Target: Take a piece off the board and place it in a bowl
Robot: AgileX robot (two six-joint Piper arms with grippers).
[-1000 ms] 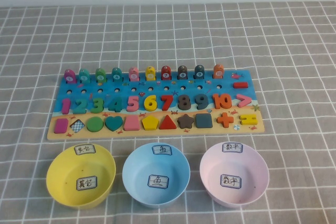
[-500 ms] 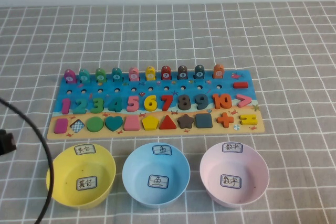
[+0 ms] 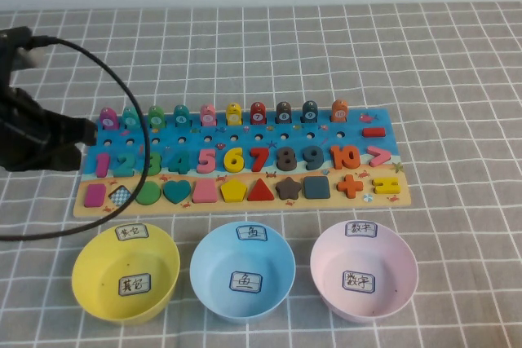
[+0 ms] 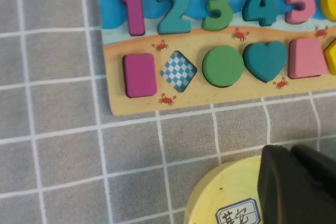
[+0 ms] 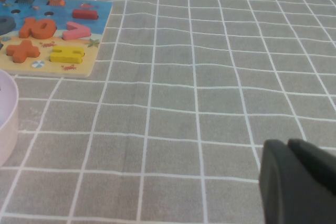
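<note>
The magenta-pink rectangular piece [image 3: 95, 195] lies in its slot at the left end of the board [image 3: 326, 132], beside an empty checkered diamond slot. It also shows in the left wrist view [image 4: 139, 75], on the board's tan strip [image 4: 136, 109]. The yellow bowl [image 3: 90, 279] stands in front of the board's left end; its rim shows in the left wrist view [image 4: 220, 192]. My left gripper [image 3: 84, 130] hovers at the board's left end, shut and empty, its tips [image 4: 291, 150] level with the number row. My right gripper [image 5: 287, 142] is shut and empty over bare cloth, out of the high view.
A light blue bowl [image 3: 242, 270] and a pale pink bowl [image 3: 363, 270] stand in a row right of the yellow one. The left arm's black cable [image 3: 122, 87] loops over the board's left part. The right wrist view shows the board's right end [image 5: 100, 9] and the pink bowl's edge [image 5: 6, 119].
My left arm has come into the high view from the lower left and moved up beside the board's left end, its cable now arching over the board. Board, pieces and bowls have not moved.
</note>
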